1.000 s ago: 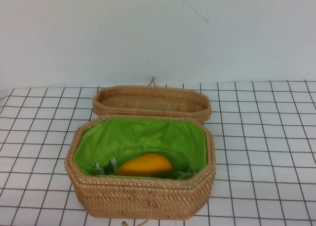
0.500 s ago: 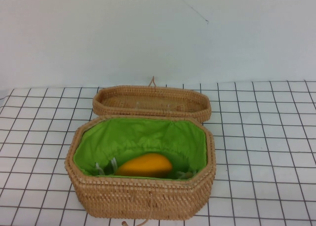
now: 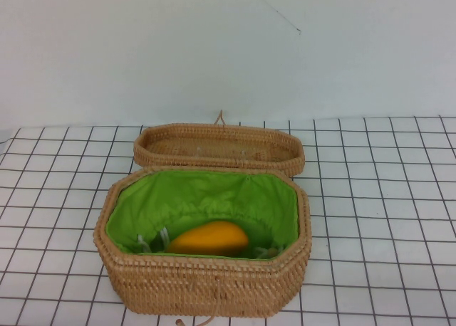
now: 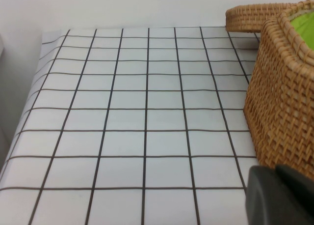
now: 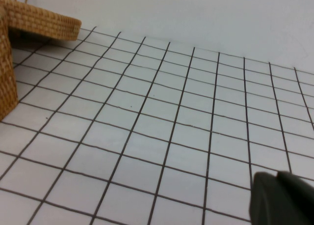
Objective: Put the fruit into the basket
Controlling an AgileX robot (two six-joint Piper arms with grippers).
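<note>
Fruit point(image 3: 208, 238) lies inside the basket point(image 3: 203, 287), low on the green lining point(image 3: 206, 198) toward the near wall, resting lengthwise with its orange-yellow skin in plain sight. In the high view the basket sits open on the gridded tabletop point(image 3: 377, 198), and its woven lid point(image 3: 217, 146) lies just behind it, touching or nearly touching the far rim, with a small loop point(image 3: 220, 117) standing up at the lid's back edge. Neither arm shows in this view.

In the left wrist view, the basket's wicker side wall point(image 4: 282, 97) fills one edge, a strip of green lining shows over the rim, and part of the lid point(image 4: 250, 16) appears beyond it. The left claw point(image 4: 279, 195) is only a dark corner at the picture's edge, hanging above the tabletop beside the basket; whether it is wide or narrow I cannot tell.

In the right wrist view, a corner of the basket wall point(image 5: 6, 72) and the lid point(image 5: 41, 21) with its loop sit at the far side. The right claw point(image 5: 284, 198) is a dark shape over bare grid, well apart from the basket, closed tight and holding nothing.
</note>
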